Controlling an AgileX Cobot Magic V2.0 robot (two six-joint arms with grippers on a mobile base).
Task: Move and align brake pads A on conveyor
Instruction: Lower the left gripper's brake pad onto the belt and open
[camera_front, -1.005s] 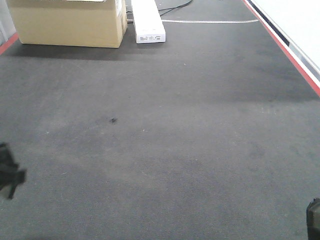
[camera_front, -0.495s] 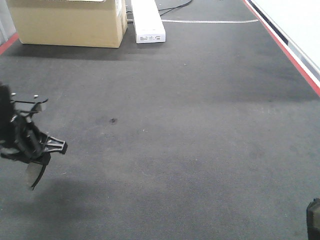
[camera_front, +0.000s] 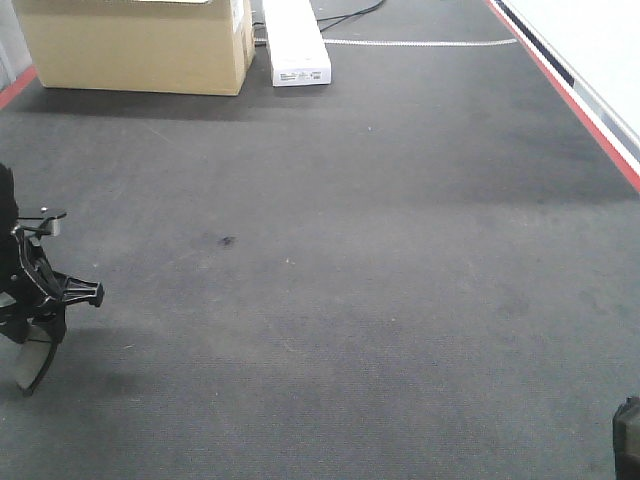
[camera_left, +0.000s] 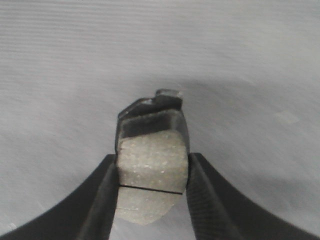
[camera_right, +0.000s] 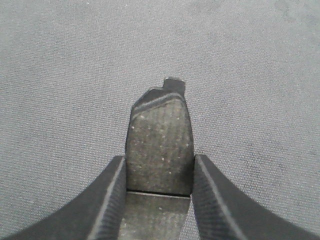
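Two pads counted: one per arm, both over the conveyor (camera_front: 350, 250).
Left fingers (camera_left: 100, 200): clamped on the two long edges of the left brake pad (camera_left: 152, 162).
Left brake pad: pale speckled friction face toward the wrist camera, central groove running across between the fingers, black backing-plate tab at the far end; contact with the belt cannot be told.
Left arm, front view: at the left edge of the frame, above the belt, with a shadow beneath it; the pad is visible there, below the gripper.
Cardboard box (camera_front: 140, 45): far end of the belt, left side.
White carton (camera_front: 293, 40): just right of the box, lying lengthwise.
Dark spot (camera_front: 227, 240): on the belt, left of centre.
Red strip (camera_front: 570, 95): along the belt's right edge.
Right fingers (camera_right: 105, 200): clamped on the right brake pad (camera_right: 160, 145); dark friction face up, groove near the fingers, tab pointing away.
Right arm, front view: only a dark corner at bottom right.
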